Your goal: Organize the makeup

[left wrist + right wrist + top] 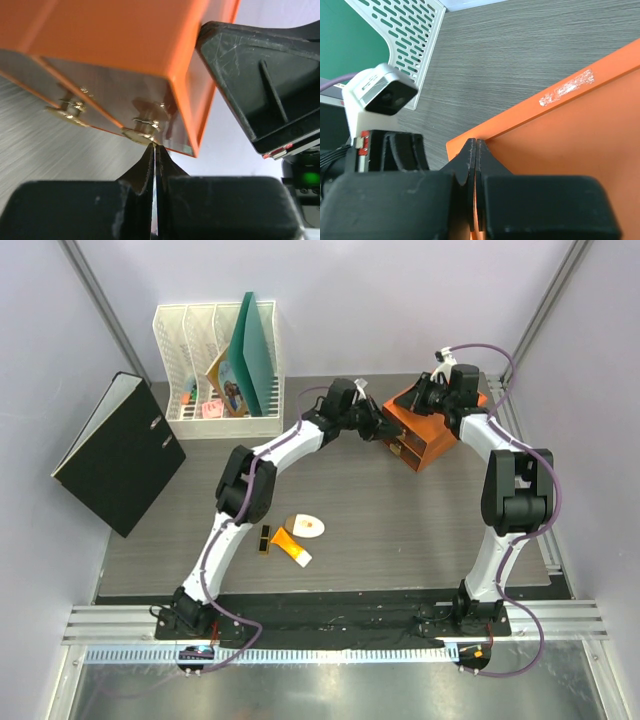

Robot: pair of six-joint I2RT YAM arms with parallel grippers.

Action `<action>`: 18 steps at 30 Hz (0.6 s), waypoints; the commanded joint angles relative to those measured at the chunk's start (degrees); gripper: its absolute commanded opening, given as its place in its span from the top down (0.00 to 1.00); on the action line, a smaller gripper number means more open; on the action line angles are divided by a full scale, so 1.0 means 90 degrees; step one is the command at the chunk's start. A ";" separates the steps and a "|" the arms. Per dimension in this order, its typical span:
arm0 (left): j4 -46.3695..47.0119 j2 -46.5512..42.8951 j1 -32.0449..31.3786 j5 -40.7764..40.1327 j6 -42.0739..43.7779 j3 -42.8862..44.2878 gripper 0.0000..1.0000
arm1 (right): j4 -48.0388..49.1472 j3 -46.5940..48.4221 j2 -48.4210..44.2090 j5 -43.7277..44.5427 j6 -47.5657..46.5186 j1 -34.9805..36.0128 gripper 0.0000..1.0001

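Three pieces of makeup lie on the table's near middle: a white oval compact (306, 526), an orange white-capped tube (291, 548) and a black-gold lipstick (264, 539). The other makeup is out of view. My left gripper (384, 432) is far from them, at the front of the orange drawer box (440, 442). In the left wrist view it (154, 146) is shut with its tips on the upper drawer's gold handle (140, 133). My right gripper (428, 398) is shut and empty, its tips (476, 142) resting on the box's top (570, 150) near its left corner.
A white mesh file rack (215, 360) with a green folder (250, 345) stands at the back left. A black binder (120, 452) leans at the left edge. A second gold handle (70, 111) sits left of the gripped one.
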 commanded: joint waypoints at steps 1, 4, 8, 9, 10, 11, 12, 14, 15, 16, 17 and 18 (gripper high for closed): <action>0.0517 0.0486 -0.0088 0.0249 -0.0504 0.0916 1.00 | -0.2870 -0.0699 0.0958 0.0646 -0.0507 0.0043 0.99; 0.0536 0.0487 -0.0118 0.0347 -0.0437 0.0803 1.00 | -0.2870 -0.0699 0.0968 0.0646 -0.0507 0.0034 0.99; 0.0935 -0.0409 -0.0069 0.0084 0.0012 -0.0582 0.90 | -0.2870 -0.0699 0.0968 0.0627 -0.0507 0.0034 0.99; 0.1101 -0.0779 -0.0050 0.0055 0.0023 -0.0885 0.76 | -0.2870 -0.0699 0.0968 0.0637 -0.0507 0.0043 0.99; 0.1364 -0.0937 -0.0030 -0.0004 0.0033 -0.1410 0.67 | -0.2870 -0.0689 0.0968 0.0627 -0.0497 0.0043 0.99; 0.1405 -0.1065 -0.0020 -0.0043 0.0110 -0.1609 0.61 | -0.2860 -0.0689 0.0978 0.0637 -0.0507 0.0043 0.99; 0.1386 -0.1288 -0.0011 -0.0062 0.0207 -0.1756 0.54 | -0.2870 -0.0689 0.0978 0.0637 -0.0497 0.0043 0.99; 0.1124 -0.1388 -0.0010 -0.0140 0.0374 -0.1933 0.50 | -0.2870 -0.0679 0.0987 0.0627 -0.0516 0.0034 0.99; 0.0987 -0.1398 -0.0010 -0.0150 0.0548 -0.1923 0.50 | -0.2870 -0.0670 0.0987 0.0627 -0.0497 0.0024 0.99; 0.0850 -0.1340 -0.0010 -0.0180 0.0628 -0.1807 0.49 | -0.2870 -0.0660 0.0997 0.0627 -0.0497 0.0034 0.99; 0.0424 -0.1291 -0.0020 -0.0315 0.0715 -0.1719 0.49 | -0.2870 -0.0660 0.0987 0.0627 -0.0487 0.0034 0.99; 0.0226 -0.1242 -0.0020 -0.0394 0.0803 -0.1515 0.47 | -0.2870 -0.0660 0.0997 0.0627 -0.0487 0.0034 0.99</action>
